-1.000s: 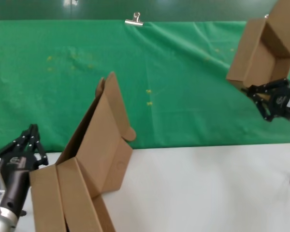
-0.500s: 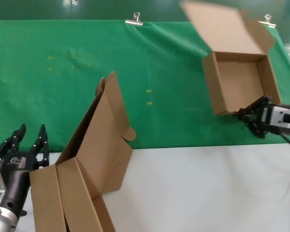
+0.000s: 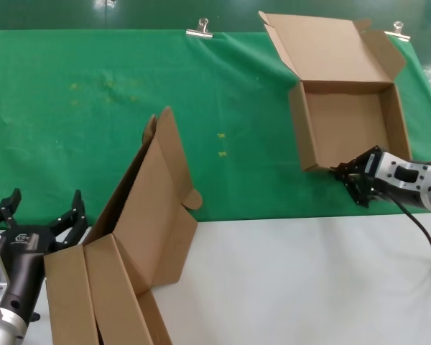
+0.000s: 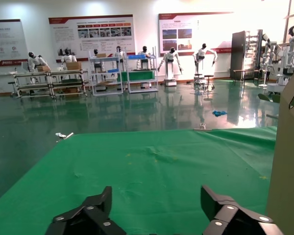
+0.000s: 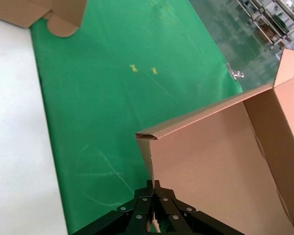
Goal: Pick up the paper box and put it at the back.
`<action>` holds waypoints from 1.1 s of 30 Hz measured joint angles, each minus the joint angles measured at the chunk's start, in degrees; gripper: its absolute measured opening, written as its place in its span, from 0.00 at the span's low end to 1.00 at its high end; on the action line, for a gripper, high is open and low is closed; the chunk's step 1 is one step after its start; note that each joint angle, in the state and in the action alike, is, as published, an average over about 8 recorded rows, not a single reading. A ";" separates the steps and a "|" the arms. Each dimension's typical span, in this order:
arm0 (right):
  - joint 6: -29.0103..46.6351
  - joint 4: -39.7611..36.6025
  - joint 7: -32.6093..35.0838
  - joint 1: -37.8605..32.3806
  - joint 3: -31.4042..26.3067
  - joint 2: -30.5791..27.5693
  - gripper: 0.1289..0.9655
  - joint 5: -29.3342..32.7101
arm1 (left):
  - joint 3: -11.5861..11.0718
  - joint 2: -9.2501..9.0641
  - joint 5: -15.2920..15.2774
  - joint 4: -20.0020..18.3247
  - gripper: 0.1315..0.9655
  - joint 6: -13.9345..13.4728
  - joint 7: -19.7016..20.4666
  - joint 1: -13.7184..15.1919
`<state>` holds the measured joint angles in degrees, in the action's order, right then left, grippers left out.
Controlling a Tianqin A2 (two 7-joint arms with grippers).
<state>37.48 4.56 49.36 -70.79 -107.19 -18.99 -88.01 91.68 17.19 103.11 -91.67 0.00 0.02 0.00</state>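
From the head view, the paper box [image 3: 348, 115] lies open on the green cloth [image 3: 93, 115] at the far right, lid folded back toward a metal clip [image 3: 396, 31] on the cloth's far edge. The right tool [image 3: 347, 175] pinches the near wall of the box at its corner. The left tool [image 3: 37, 217] sits low at the near left, fingers spread wide, just beside the other brown boxes [image 3: 129, 251] leaning together on the white counter [image 3: 309, 280]. In the left wrist view, the left tool's [image 4: 157, 215] two fingers stand well apart over the cloth [image 4: 161, 161]. In the right wrist view, the right tool [image 5: 154, 188] is pressed together on the box's [image 5: 220, 156] thin wall at the corner, above the cloth [image 5: 112, 98].
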 joint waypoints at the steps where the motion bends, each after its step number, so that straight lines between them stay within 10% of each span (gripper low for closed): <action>1: -0.34 -0.56 0.30 -0.19 0.23 0.19 0.03 -0.23 | 0.00 0.00 0.00 0.00 0.48 0.00 0.00 0.00; 13: -4.59 -3.21 6.69 -0.42 4.34 1.38 0.04 -4.27 | 0.00 0.00 0.00 0.00 0.80 0.00 0.00 0.00; 33: -0.92 -3.04 10.58 0.12 7.89 0.82 0.32 -7.81 | 0.00 0.00 0.00 0.00 1.00 0.00 0.00 0.00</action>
<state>36.56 1.51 59.94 -70.67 -99.30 -18.17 -95.82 91.68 17.19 103.11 -91.67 0.00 0.02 0.00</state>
